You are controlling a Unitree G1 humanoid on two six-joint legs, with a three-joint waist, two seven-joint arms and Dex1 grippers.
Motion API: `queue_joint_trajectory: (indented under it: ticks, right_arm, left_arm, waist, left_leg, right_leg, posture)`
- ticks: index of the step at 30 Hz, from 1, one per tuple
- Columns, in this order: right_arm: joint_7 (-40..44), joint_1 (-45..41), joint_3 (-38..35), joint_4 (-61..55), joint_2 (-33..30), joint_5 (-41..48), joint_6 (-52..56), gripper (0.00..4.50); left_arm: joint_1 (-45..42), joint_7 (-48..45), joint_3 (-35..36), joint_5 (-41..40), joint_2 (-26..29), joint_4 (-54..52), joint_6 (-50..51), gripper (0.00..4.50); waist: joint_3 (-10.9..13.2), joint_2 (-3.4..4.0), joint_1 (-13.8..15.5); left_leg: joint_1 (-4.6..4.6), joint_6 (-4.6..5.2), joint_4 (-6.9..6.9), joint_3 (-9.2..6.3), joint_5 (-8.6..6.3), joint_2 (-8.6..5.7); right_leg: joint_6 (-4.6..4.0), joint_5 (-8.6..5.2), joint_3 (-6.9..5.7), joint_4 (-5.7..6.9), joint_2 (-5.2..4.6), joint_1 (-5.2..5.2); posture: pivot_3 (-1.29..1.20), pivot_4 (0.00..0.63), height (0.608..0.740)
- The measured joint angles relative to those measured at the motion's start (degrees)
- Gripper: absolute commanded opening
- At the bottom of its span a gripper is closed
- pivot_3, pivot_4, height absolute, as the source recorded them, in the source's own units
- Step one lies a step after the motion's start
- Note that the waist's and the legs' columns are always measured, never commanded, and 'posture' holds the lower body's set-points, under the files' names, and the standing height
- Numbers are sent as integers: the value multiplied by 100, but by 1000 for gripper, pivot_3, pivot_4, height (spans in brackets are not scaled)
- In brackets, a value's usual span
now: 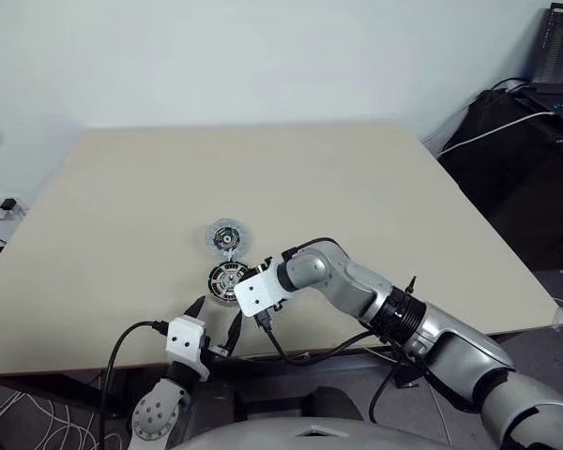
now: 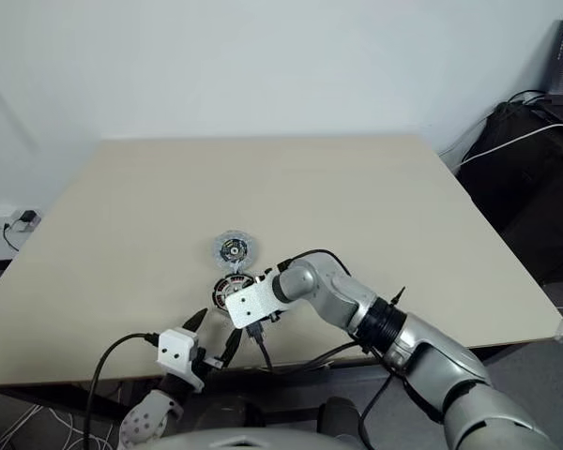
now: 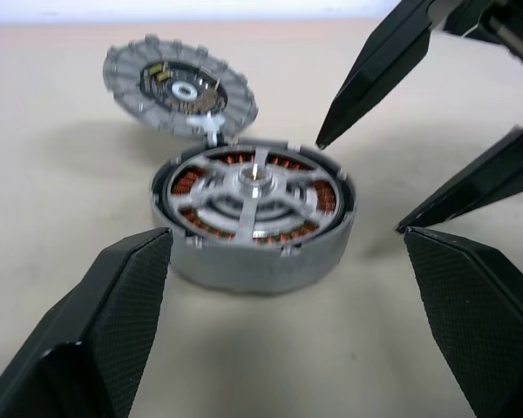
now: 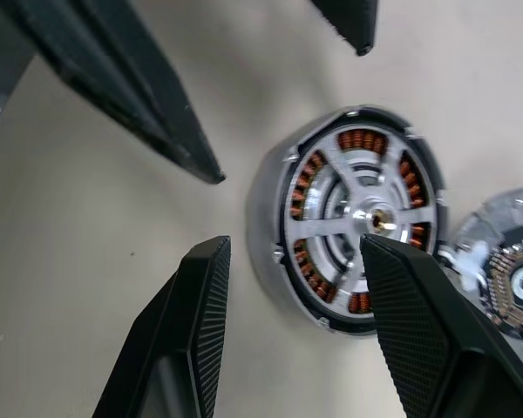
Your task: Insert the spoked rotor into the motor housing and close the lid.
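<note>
The rotor point(image 3: 254, 187) is seated in the housing point(image 3: 270, 257) on the table point(image 1: 375, 187). The lid point(image 3: 179, 87) is propped touching the housing's far rim. Both grippers, the left point(image 3: 288, 287) spread wide and the right part open, are empty beside the housing.

A bare beige tabletop point(image 1: 263, 178) stands before a plain white wall point(image 1: 244, 56). Off its far right corner sits dark furniture point(image 1: 516, 159) with a white cable point(image 1: 507, 127) draped across it and an open laptop point(image 1: 555, 56) on top. Past the left edge, a white power socket sits low on the wall.
</note>
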Motion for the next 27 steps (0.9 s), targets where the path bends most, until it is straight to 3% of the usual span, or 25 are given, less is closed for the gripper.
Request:
queue_joint_trajectory:
  ticks: [19, 22, 27]
  right_arm:
    - [25, -154, -90, 1246, 407, -536, -599, 2536]
    - [49, -188, -119, 1319, 421, -585, -625, 1921]
    - [107, -258, -229, 1365, 465, -628, -726, 343]
  left_arm:
    - [-66, 11, 4, 13, -101, 268, -307, 4500]
    - [-72, 12, 4, 13, -102, 288, -323, 4500]
    - [-93, 11, 9, 13, -100, 425, -357, 4500]
  waist:
    - [0, 1, -4]
    - [0, 1, -5]
    - [-1, 1, -3]
  left_leg:
    - [0, -1, 6, 0, 0, 1]
    - [0, -1, 7, 0, 0, 1]
    - [0, -1, 6, 0, 0, 2]
  right_leg:
    - [-1, 1, -1, 16, -2, -3]
    - [-1, 1, -1, 17, -2, -3]
    - [-1, 1, -1, 17, -2, -4]
  posture:
    - [0, 0, 740]
    - [0, 0, 740]
    - [0, 0, 740]
